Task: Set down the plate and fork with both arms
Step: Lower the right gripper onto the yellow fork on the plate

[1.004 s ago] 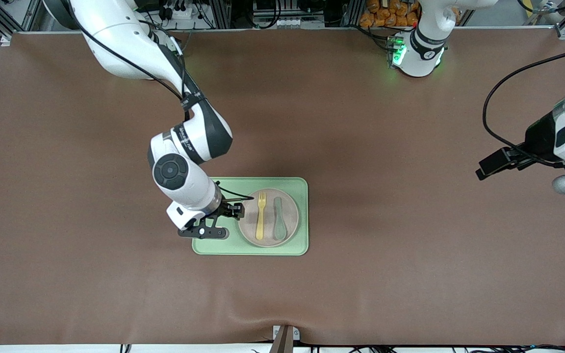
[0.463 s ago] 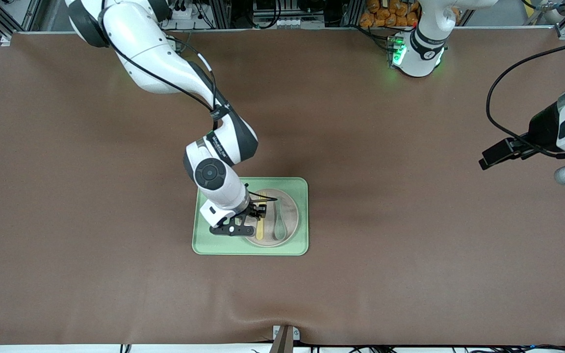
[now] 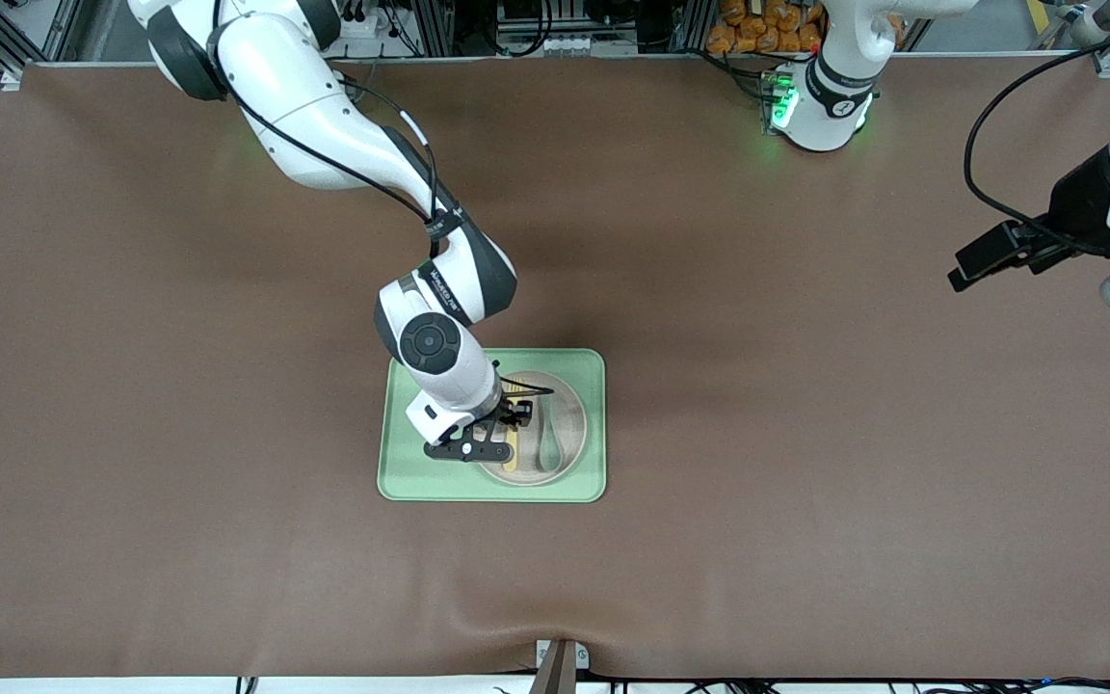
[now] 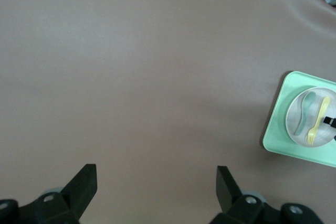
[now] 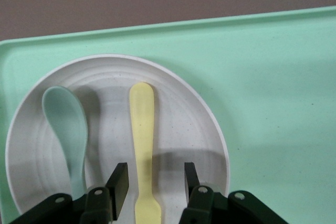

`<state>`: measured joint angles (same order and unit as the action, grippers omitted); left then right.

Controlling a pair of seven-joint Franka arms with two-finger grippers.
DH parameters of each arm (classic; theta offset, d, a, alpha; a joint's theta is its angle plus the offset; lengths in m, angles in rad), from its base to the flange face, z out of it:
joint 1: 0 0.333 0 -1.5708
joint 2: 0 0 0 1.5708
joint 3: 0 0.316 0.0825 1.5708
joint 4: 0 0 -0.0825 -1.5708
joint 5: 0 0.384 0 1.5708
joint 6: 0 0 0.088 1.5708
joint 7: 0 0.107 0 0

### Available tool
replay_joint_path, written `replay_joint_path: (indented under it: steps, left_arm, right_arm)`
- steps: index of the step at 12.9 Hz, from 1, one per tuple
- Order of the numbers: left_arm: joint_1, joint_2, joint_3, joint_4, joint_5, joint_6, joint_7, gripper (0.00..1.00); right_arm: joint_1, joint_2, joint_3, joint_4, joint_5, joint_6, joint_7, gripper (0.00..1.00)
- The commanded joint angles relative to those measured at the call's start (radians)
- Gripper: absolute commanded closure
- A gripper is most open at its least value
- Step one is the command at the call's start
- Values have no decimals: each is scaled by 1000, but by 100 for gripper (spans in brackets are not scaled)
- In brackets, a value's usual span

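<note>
So, right gripper [image 5: 152,182] down over plate [image 3: 569,419], fingers [image 5: 119,179] straddling fork [image 5: 143,145] handle with gaps either side, nothing clamped. Fork lies in plate beside spoon [image 5: 67,129]; plate sits on tray [image 3: 401,477], toward tray's left-arm end. Left gripper [image 4: 156,179] spread wide, empty, waiting over bare table toward left arm's end. Lettering on right wrist band, unreadable.

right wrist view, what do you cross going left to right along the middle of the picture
Light-green rectangular tray rim → round off-white plate → grey-green spoon → pale-yellow plastic fork, its handle between the open fingers of the right tool → bare tray floor.
</note>
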<state>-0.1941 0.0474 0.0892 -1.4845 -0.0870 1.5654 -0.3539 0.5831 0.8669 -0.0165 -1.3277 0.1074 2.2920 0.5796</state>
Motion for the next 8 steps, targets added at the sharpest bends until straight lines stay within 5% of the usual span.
replay_joint_path:
  steps: [1, 4, 8]
  left_arm:
    - [7, -60, -23, -56, 55, -1, 18, 0]
    - [149, -60, -141, -40, 59, -7, 76, 0]
    - [157, -50, -146, -16, 125, -7, 130, 0]
  right_arm:
    - [26, 37, -11, 39, -23, 4, 35, 51]
    - [34, 44, -11, 41, -31, 6, 66, 56]
    - [40, 52, -11, 39, -32, 6, 68, 61]
